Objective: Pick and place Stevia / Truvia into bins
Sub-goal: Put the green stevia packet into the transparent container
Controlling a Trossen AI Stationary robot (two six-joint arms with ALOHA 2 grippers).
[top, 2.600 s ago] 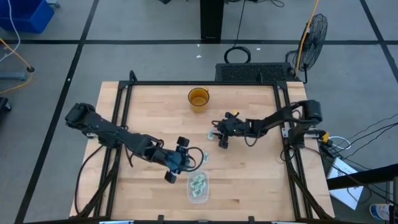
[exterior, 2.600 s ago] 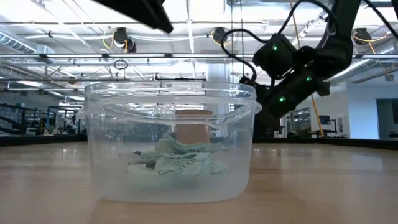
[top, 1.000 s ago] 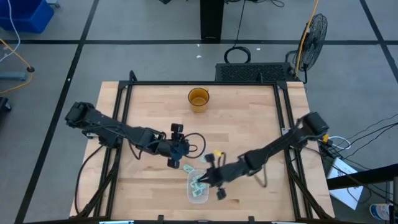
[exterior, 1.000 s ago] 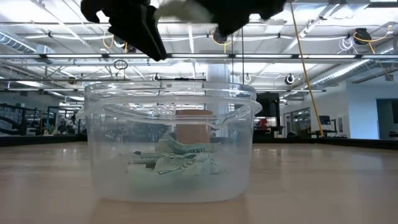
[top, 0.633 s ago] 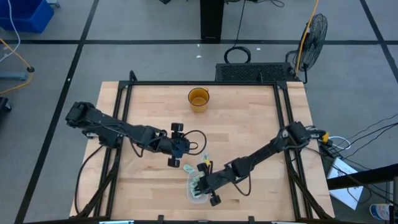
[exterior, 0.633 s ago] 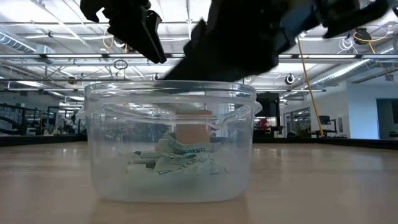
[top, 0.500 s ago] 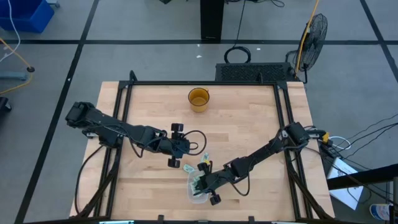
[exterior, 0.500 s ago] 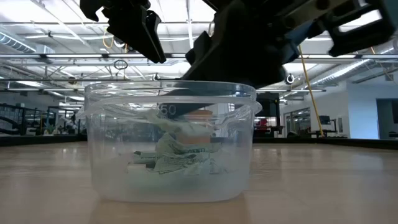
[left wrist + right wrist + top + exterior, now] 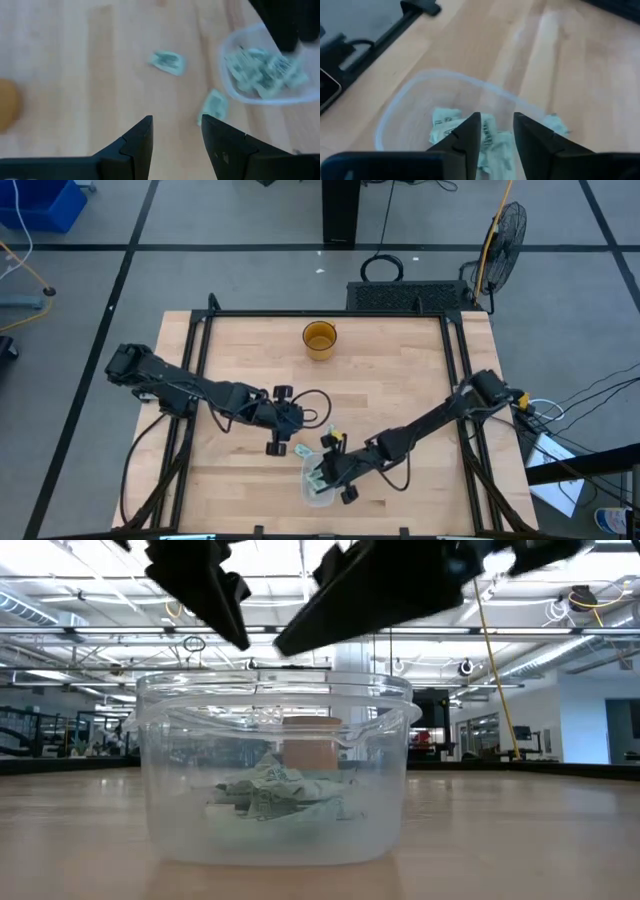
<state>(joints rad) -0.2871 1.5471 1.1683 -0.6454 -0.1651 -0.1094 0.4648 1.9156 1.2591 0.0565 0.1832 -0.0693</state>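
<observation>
The clear bin [image 9: 312,501] stands near the table's front edge and holds several pale green sachets [image 9: 275,795]. My right gripper [image 9: 326,470] hovers over the bin, open and empty, its fingers above the sachets [image 9: 445,127]. Two loose sachets lie flat on the table just beyond the bin: one [image 9: 167,61] farther out and one [image 9: 214,105] beside the bin's rim [image 9: 225,50]. My left gripper [image 9: 296,423] is open and empty above the table, to the left of and beyond the bin, facing these loose sachets.
An amber round cup [image 9: 320,338] stands at the table's far middle. A black frame runs along the table's edges. Bare wood lies to the right of the bin and between the bin and the cup.
My right gripper came toward the table's front edge over the bin and dipped down into it. A sachet fell among those in the bin, and the pile changed shape. The gripper has since risen above the rim.
</observation>
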